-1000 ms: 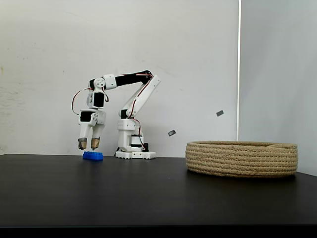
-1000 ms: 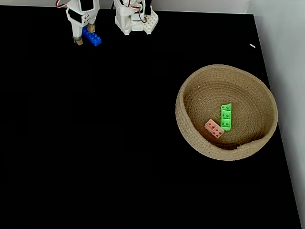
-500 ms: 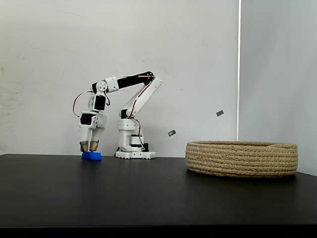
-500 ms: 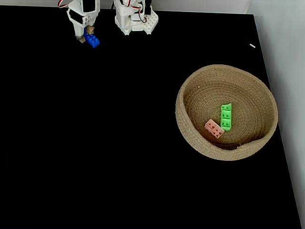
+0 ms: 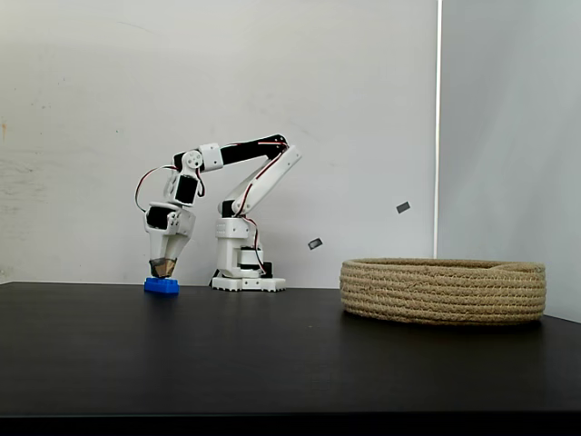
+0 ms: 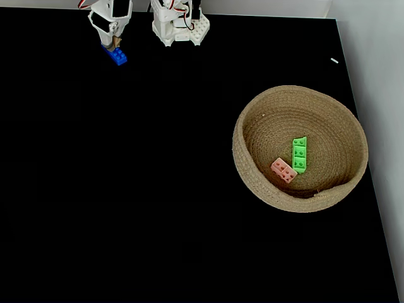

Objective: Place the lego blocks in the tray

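Jaws down on the last brick, far from the tray.
Jaws [image 5: 163,268] appear closed on blue brick [image 5: 162,286], long axis diagonal on surface [image 6: 158,189]; tray [image 6: 252,183] lies well right.

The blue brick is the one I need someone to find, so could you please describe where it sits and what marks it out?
Start at the white arm's base at the far edge of the black table. Just left of it in the top-down fixed view, the claw reaches down onto the blue brick, which rests on the table. It is blue and outside the basket, while the green brick and pink brick lie inside.
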{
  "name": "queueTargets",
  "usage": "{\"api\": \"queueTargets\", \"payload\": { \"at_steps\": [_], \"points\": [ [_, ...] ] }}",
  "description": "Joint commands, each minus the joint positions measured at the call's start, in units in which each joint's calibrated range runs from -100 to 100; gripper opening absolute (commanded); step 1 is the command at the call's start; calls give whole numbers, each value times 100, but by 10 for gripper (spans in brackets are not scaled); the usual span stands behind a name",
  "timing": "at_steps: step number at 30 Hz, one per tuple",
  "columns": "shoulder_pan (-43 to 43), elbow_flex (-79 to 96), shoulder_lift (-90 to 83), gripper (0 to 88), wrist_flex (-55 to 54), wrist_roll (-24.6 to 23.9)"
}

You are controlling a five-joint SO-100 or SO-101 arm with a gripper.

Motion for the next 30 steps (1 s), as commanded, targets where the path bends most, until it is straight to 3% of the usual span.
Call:
{"api": "queueTargets", "payload": {
  "at_steps": [1,8,11,15,30],
  "points": [
    [-33,-328,-91,0,225,-5],
    [-9,-456,-100,8,400,24],
    [-9,-374,-109,146,400,29],
    [-9,-374,-160,224,408,34],
    [214,-875,-186,226,892,132]
  ]
}}
